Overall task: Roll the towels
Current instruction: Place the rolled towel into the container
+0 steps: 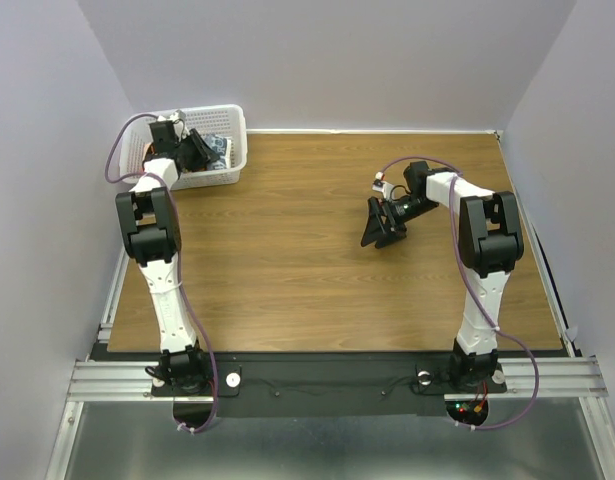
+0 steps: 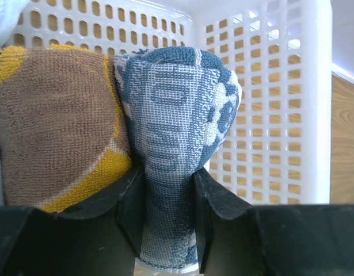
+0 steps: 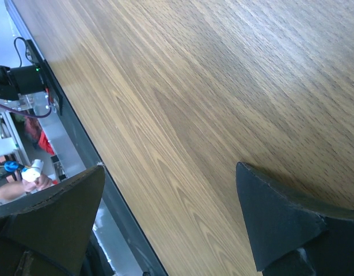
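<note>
A navy-blue towel with pale square motifs (image 2: 174, 109) stands bunched inside the white basket (image 2: 280, 115), and my left gripper (image 2: 168, 190) is shut on its lower part, one black finger pressing each side. In the top view that gripper (image 1: 192, 150) reaches into the basket (image 1: 232, 130) at the far left, where a bit of the towel (image 1: 219, 148) shows. My right gripper (image 1: 379, 222) hangs over the bare wooden table (image 1: 287, 260) right of centre, open, with nothing between its fingers (image 3: 280, 224).
A brown and yellow towel (image 2: 56, 121) lies in the basket, pressed against the blue one's left side. The perforated basket wall stands close behind and to the right. Purple-grey walls (image 1: 47, 150) enclose the table on three sides.
</note>
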